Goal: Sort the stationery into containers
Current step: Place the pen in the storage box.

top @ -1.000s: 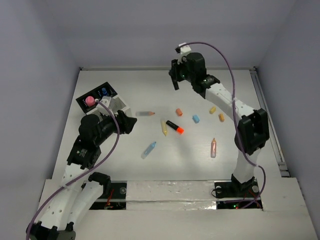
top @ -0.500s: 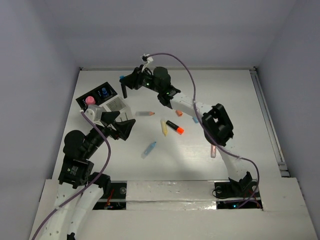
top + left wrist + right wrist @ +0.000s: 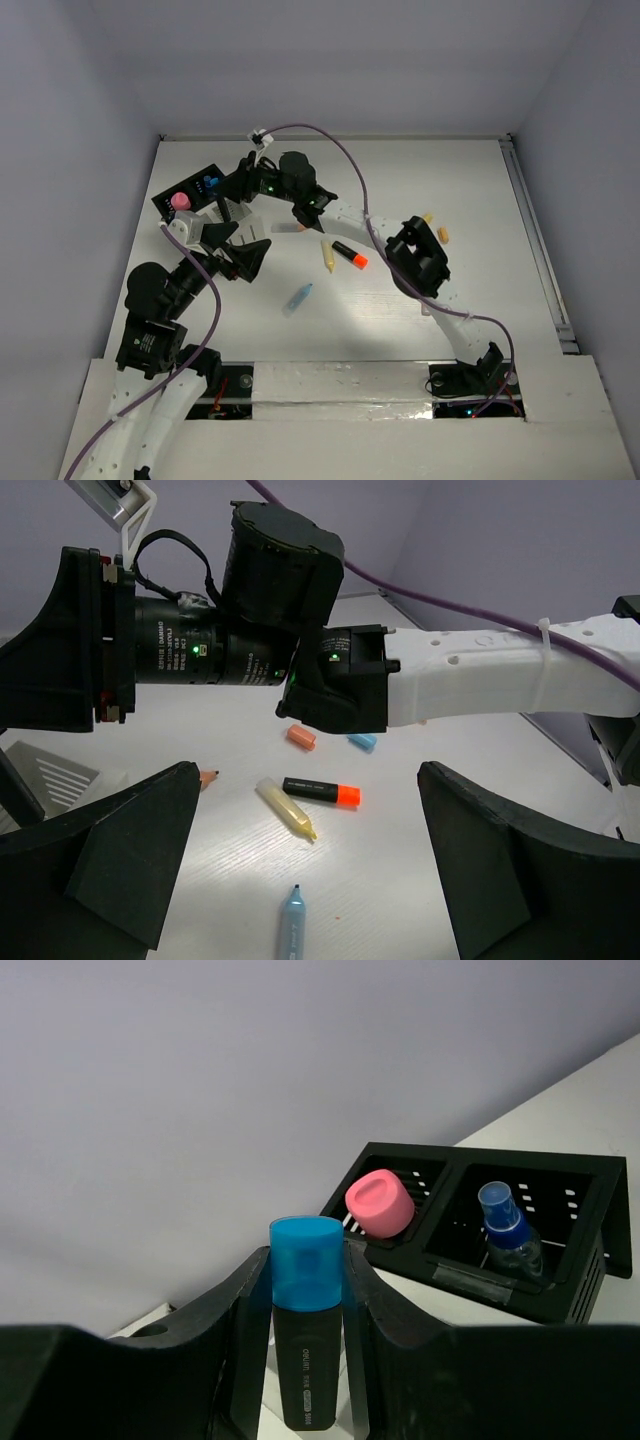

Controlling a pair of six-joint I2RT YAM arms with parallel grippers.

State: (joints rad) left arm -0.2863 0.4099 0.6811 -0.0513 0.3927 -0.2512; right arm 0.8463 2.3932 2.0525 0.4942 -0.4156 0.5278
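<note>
My right gripper (image 3: 306,1260) is shut on a black highlighter with a blue cap (image 3: 306,1330), held upright just in front of the containers (image 3: 560,1295). Their two black compartments hold a short, round pink object (image 3: 380,1203) and a small blue-capped bottle (image 3: 508,1225). From above, the right gripper (image 3: 232,192) hangs over the containers (image 3: 170,212). My left gripper (image 3: 255,258) stands open and empty beside them. Below it lie a yellow marker (image 3: 288,809), a black marker with an orange cap (image 3: 320,792) and a light blue marker (image 3: 293,925).
A pencil (image 3: 295,228) lies under the right arm. An orange cap (image 3: 301,737) and a blue cap (image 3: 362,741) sit beyond the markers. Two small orange pieces (image 3: 443,236) lie at the right. The right arm (image 3: 415,255) stretches diagonally across the table.
The right arm swung left from the back of the table to the containers, carrying the highlighter. The left gripper opened wider and its arm drew back a little.
</note>
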